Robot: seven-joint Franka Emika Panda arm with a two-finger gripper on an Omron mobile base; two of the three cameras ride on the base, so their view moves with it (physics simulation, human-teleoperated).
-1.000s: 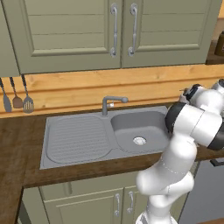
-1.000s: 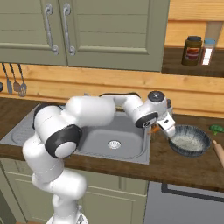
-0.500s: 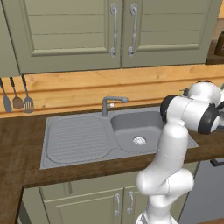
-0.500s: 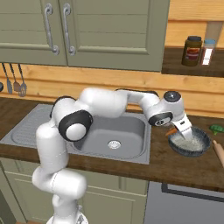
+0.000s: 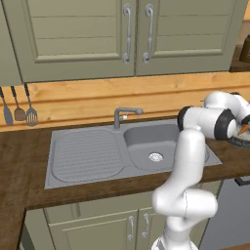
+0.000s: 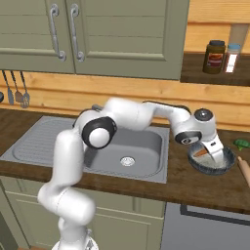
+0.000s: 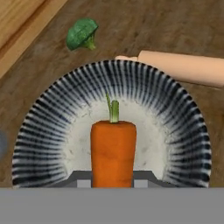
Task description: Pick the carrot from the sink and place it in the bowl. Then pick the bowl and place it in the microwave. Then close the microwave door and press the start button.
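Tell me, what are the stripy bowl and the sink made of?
The bowl looks like glazed ceramic: dark ribs fan around its rim and the middle is pale and speckled, though that may just be a painted look. The sink looks like matte grey metal, with a ribbed drainboard pressed into it and no shine.

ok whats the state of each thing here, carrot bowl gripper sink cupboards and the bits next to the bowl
carrot: held between the fingers, over the bowl, not released
bowl: upright on the counter right of the sink, nothing lying in it yet
gripper: shut on the carrot
sink: basin bare, faucet not running
cabinet doors: closed
broccoli: lying on the counter beyond the bowl
rolling pin: lying on the counter at the bowl's rim
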